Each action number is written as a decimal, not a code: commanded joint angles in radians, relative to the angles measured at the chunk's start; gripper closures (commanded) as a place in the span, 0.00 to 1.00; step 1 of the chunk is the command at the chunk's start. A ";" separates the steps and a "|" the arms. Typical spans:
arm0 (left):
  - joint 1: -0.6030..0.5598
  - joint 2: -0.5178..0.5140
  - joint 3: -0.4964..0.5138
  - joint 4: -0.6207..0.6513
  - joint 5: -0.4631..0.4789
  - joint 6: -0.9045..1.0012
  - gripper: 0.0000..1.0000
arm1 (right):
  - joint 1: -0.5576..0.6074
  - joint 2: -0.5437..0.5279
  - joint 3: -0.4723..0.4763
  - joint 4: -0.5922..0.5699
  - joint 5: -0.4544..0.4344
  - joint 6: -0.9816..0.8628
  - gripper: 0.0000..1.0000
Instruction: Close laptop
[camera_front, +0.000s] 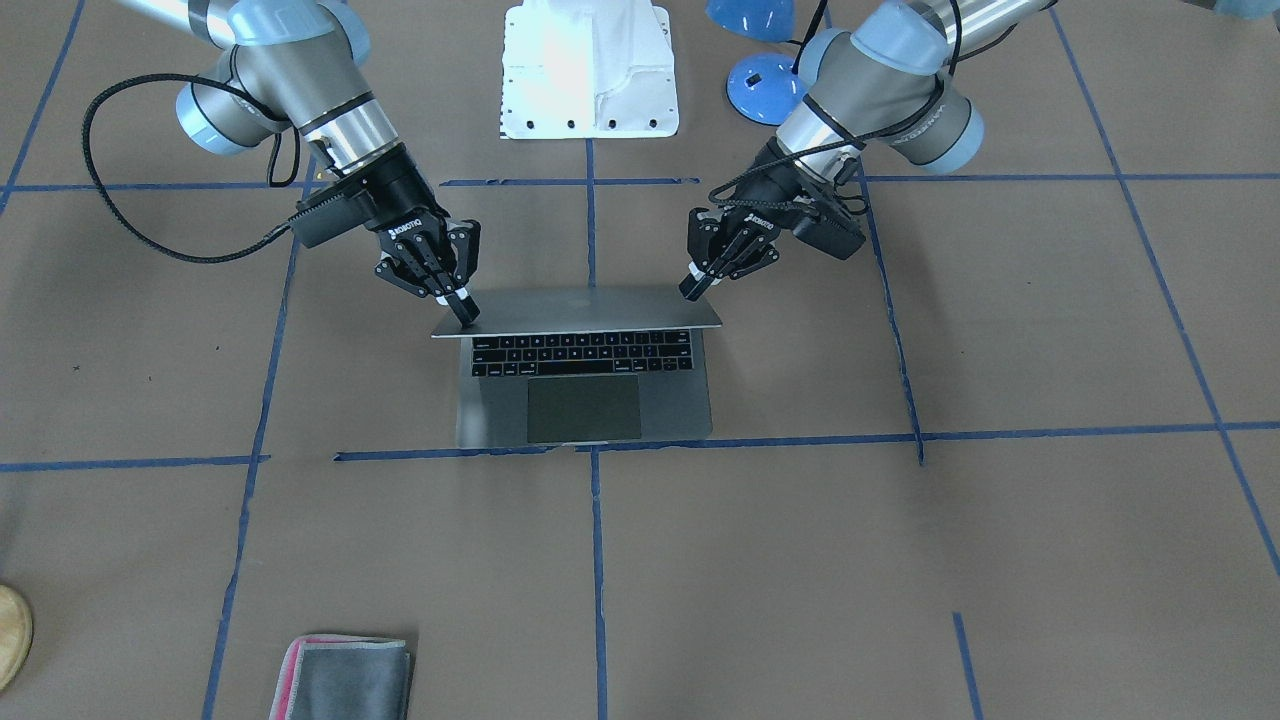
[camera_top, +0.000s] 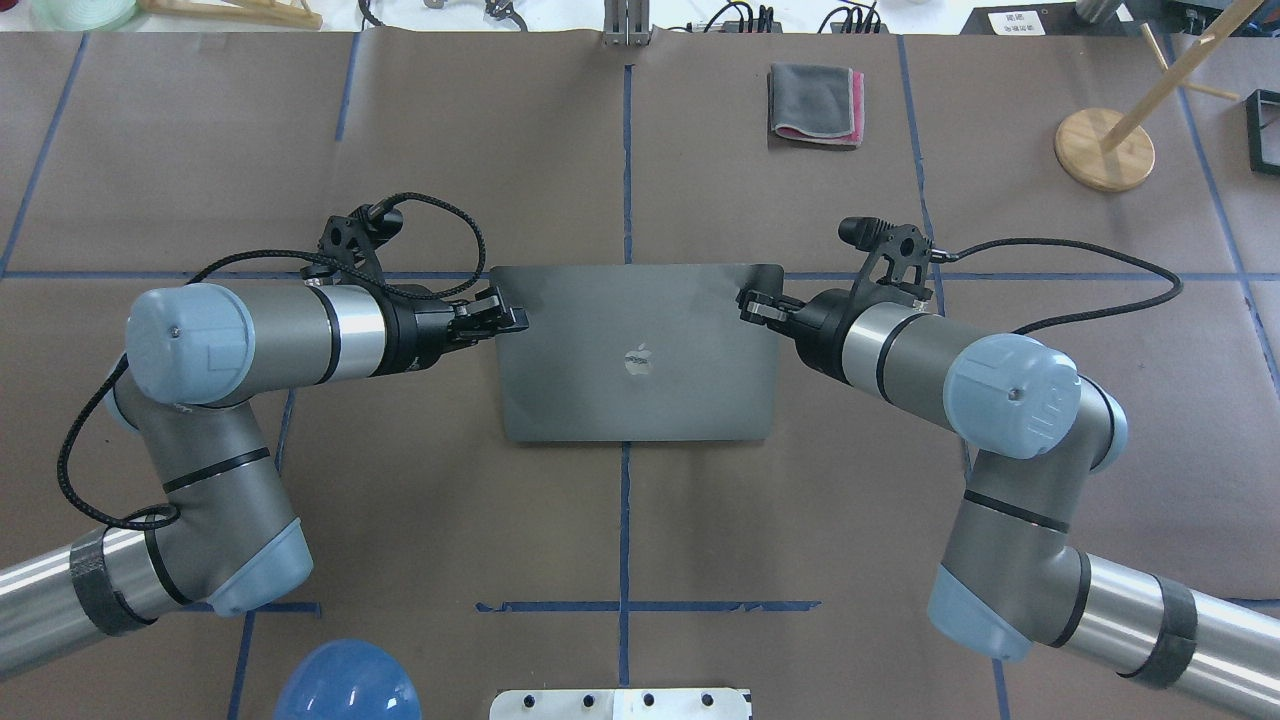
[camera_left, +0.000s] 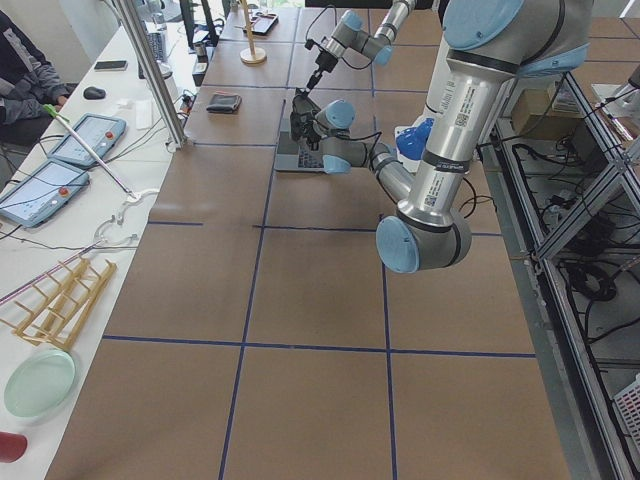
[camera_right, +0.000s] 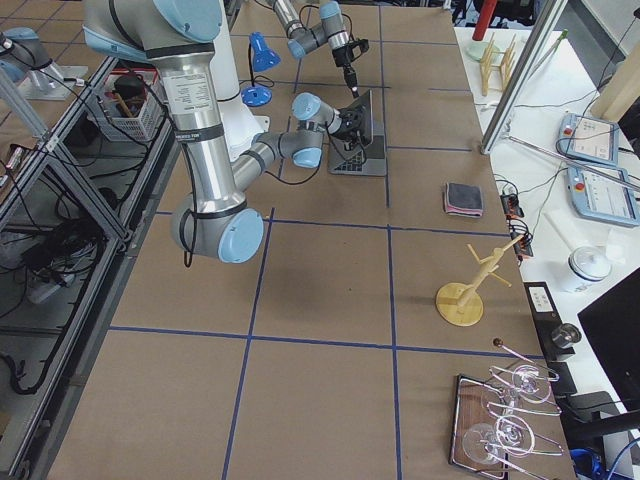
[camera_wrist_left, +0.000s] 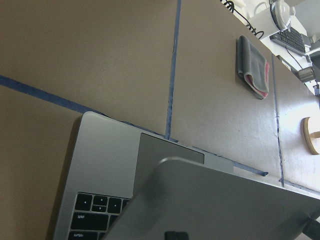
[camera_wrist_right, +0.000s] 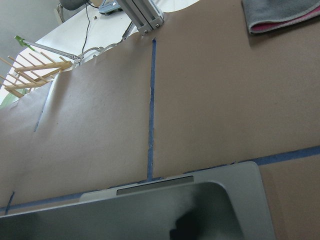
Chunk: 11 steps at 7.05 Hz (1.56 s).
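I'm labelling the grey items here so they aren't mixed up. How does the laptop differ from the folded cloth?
The laptop sits mid-table with its lid partly raised; the cloth lies flat and folded, far from the robot. The laptop is plain grey metal; the cloth has a pink edge. The left gripper and right gripper are at the laptop's lid corners; nothing touches the cloth. Both are grey and rest on the brown table.

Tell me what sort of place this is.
Most likely a robotics lab workcell: a left arm and right arm flank a laptop on a table gridded with blue tape, with control pendants on a side bench.
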 joint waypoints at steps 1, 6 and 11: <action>-0.014 -0.027 0.059 0.000 0.001 0.005 1.00 | 0.014 0.068 -0.092 0.000 0.004 0.000 1.00; -0.030 -0.136 0.298 0.037 0.046 0.044 1.00 | 0.033 0.171 -0.310 0.000 0.007 0.000 0.98; -0.034 -0.130 0.285 0.038 -0.027 0.046 0.50 | 0.057 0.170 -0.298 -0.006 0.111 0.012 0.14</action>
